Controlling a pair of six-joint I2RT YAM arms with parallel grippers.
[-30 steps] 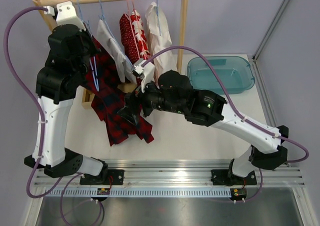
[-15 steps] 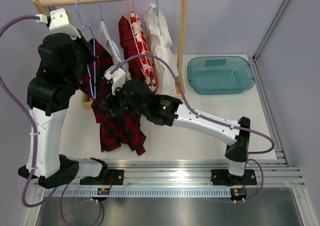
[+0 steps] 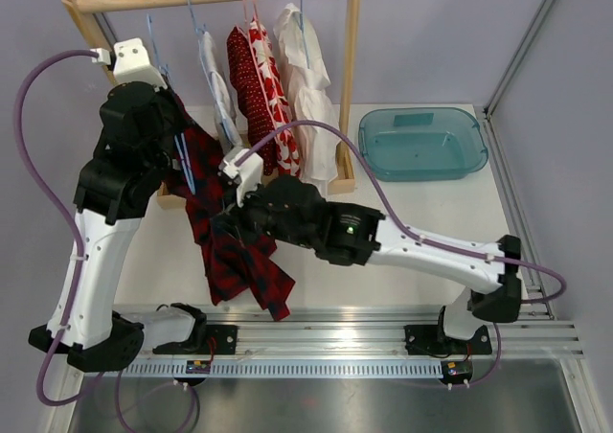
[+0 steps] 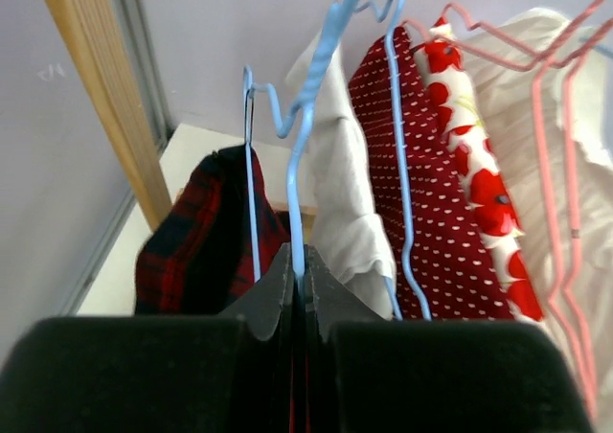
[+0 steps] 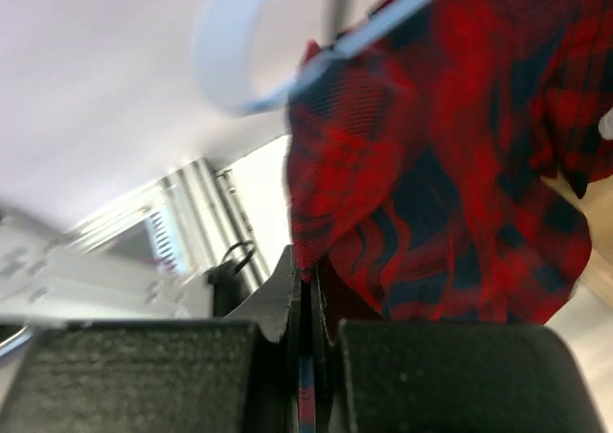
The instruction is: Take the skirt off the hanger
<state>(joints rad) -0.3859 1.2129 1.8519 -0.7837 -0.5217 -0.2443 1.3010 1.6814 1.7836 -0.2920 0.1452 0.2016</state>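
My left hand (image 4: pixel 299 272) is clamped on the blue hanger (image 4: pixel 296 213). My right hand (image 5: pixel 306 278) pinches an edge of the plaid skirt (image 5: pixel 431 193). Next I'd draw it toward four o'clock, off the hanger.

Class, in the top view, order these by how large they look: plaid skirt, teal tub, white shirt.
1. skirt: largest, even though it is partly hidden.
2-3. tub and shirt: these look too alike in area to rank, one being wide and the other long.
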